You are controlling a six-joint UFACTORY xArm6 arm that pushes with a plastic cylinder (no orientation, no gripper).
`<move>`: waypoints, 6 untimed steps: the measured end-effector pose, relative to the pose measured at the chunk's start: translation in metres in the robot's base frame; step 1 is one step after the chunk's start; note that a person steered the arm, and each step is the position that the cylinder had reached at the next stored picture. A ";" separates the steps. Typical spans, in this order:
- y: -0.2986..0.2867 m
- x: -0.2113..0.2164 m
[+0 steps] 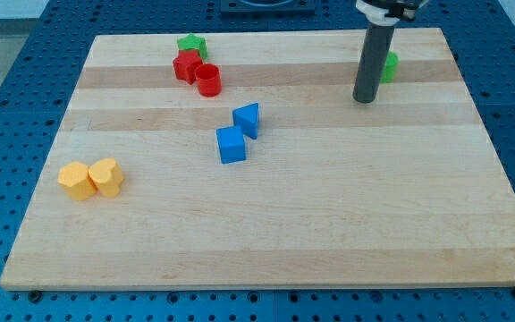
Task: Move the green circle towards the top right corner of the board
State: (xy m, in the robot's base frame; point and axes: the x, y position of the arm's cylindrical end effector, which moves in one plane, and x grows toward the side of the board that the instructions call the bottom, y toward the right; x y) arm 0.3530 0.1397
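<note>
The green circle (389,65) lies near the board's top right, mostly hidden behind my rod; only its right edge shows. My tip (364,99) rests on the board just below and left of the green circle, close to it. A green star (191,44) sits at the top left, with a red star (187,66) and a red circle (208,80) just below it.
A blue triangle (249,119) and a blue cube (232,144) sit near the middle. Two yellow blocks (77,180) (107,176) lie side by side at the left. The wooden board (329,233) ends just above the green circle, on a blue pegboard table.
</note>
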 end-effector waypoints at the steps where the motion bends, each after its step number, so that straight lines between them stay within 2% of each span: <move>1: 0.000 0.008; 5: -0.003 0.052; 6: 0.010 0.027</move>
State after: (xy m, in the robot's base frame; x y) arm 0.3803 0.1494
